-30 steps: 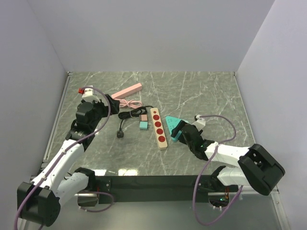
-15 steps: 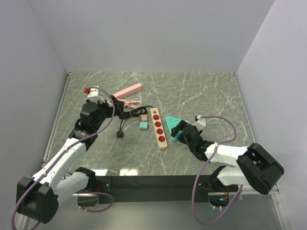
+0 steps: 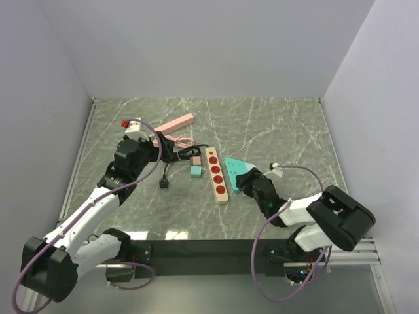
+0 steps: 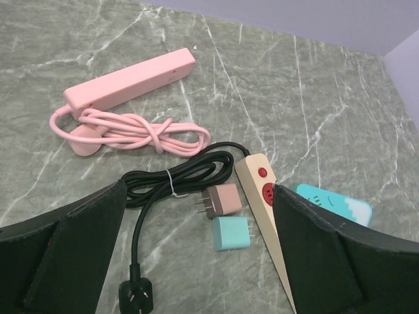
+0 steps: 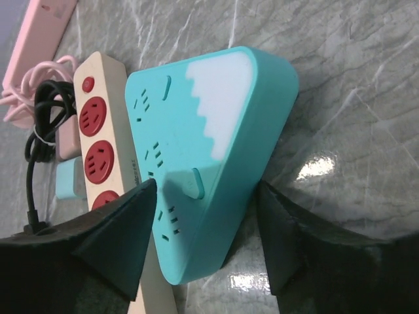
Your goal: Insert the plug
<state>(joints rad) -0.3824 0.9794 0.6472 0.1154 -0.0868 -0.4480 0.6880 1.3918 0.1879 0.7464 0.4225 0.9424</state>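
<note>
Right hand [image 5: 208,185] sits around the teal socket box [image 5: 216,111] (gripping? cannot tell); left hand [image 4: 198,188] is wide open.

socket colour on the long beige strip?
Red sockets on the beige power strip; clearest in the right wrist view.

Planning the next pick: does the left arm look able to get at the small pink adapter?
Probably yes: the left gripper points open at the pink adapter, nothing covers it, though the teal adapter and black cord lie close.
</note>
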